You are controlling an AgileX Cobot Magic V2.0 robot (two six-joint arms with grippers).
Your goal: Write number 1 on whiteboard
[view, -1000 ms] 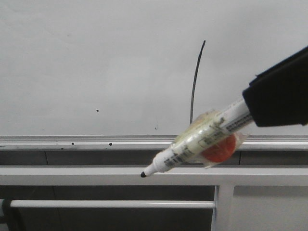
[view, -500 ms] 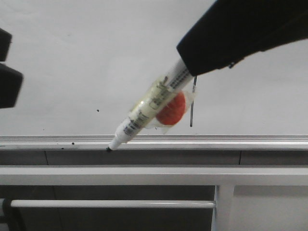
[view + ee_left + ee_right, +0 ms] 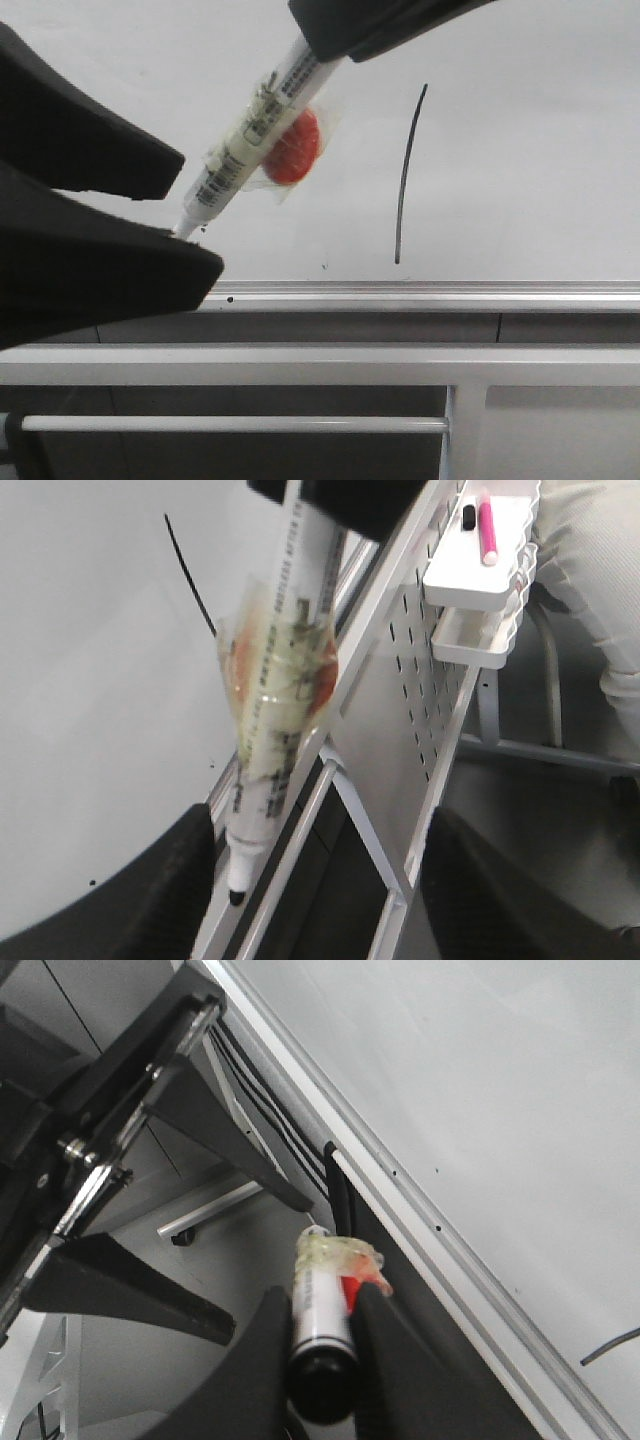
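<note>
Front view. The whiteboard fills the upper part of the scene, its silver rail running along the lower edge. The number 1, a thin black stroke, nearly upright and slightly bowed, stands on the board right of centre, ending just above the rail. The right gripper enters from the top and clamps the rear end of a marker pen; the pen slants down to the left, with clear tape and a red disc wrapped around its barrel. The left gripper occupies the left side with its two dark fingers spread apart, and the pen's tip sits in the gap between them.

Left wrist view. The pen hangs tip down between the two spread fingers, touching neither. The stroke shows on the board behind it. A white tray on a perforated panel holds a pink pen.

Right wrist view. The two fingers pinch the pen's barrel. Beyond it the left gripper's fingers stand apart. One end of the stroke appears at the picture's edge.
</note>
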